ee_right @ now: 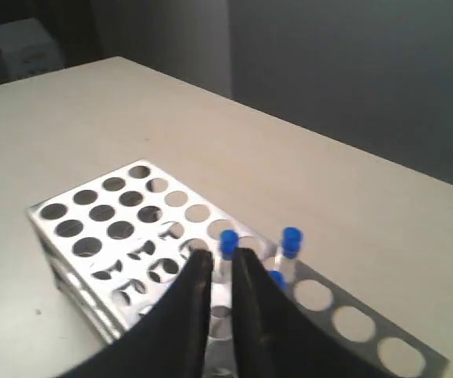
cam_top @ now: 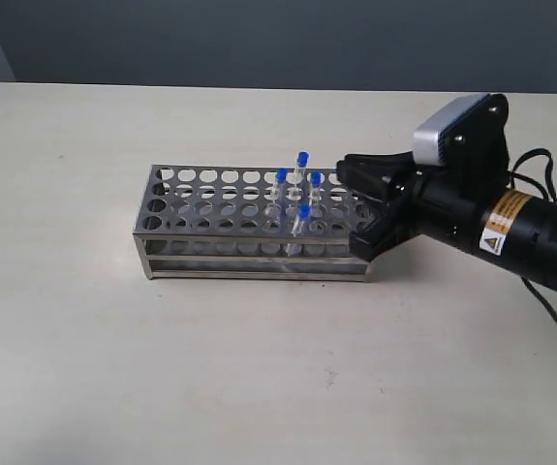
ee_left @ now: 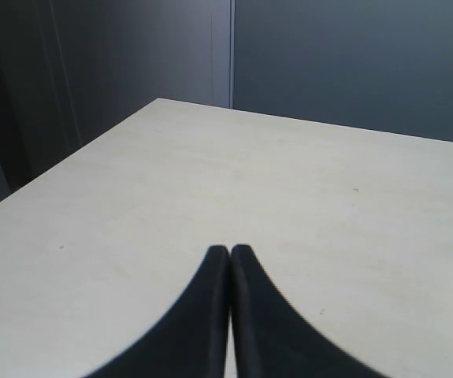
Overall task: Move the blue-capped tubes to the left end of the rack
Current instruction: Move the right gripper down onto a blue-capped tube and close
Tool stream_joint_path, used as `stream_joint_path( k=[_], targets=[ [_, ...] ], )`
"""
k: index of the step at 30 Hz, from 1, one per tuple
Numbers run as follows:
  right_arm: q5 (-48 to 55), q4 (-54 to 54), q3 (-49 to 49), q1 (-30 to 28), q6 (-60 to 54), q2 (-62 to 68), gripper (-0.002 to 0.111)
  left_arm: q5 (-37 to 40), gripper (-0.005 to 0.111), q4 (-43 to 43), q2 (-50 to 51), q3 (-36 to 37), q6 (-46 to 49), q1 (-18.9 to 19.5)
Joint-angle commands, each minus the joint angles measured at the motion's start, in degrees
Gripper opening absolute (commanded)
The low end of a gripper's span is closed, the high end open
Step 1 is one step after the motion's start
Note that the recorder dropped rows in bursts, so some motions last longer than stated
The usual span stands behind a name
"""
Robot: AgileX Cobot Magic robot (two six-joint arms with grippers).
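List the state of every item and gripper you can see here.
blue-capped tubes: four, capped, standing upright in holes in the rack's right half.
rack: upright on the table, left-end holes empty.
right gripper: open, holding nothing, at the rack's right end.
left gripper: shut, holding nothing.

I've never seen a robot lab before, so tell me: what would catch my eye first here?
First, the four blue-capped tubes, standing close together toward the right end of a shiny silver rack in the middle of a pale table. Next, the bulky black right gripper, which reaches in from the right with its fingertips at the tubes. The left gripper is shut over bare table.
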State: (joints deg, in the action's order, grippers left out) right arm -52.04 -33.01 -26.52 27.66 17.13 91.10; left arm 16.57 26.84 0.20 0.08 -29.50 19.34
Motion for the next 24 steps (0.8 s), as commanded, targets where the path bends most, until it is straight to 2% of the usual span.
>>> stream_joint_path(
  k=[1,3,4,11,19,24],
  targets=[
    [-5.25,-5.26,0.17,0.47,1.59,1.36,0.038,0.10,0.001,-0.10,-0.20,-0.08,-0.10,0.07],
    [-5.09,-5.26,-0.05,0.47,1.96,1.97,0.048,0.10,0.001,-0.10,-0.20,-0.08,-0.10,0.07],
    [-5.09,-4.90,-0.05,0.47,1.82,2.61,0.049,0.10,0.001,-0.10,-0.20,-0.08,-0.10,0.07],
    [-8.45,-3.71,-0.26,0.47,-0.35,10.74,0.049,0.10,0.001,0.00,-0.20,-0.08,-0.10,0.07],
    [-9.11,-7.15,-9.09,0.47,-0.49,19.70,0.049,0.10,0.001,0.00,-0.20,-0.08,-0.10,0.07],
    [-7.63,-7.42,-9.89,0.47,1.10,22.28,0.048,0.10,0.001,0.00,-0.20,-0.08,-0.10,0.07]
  ],
)
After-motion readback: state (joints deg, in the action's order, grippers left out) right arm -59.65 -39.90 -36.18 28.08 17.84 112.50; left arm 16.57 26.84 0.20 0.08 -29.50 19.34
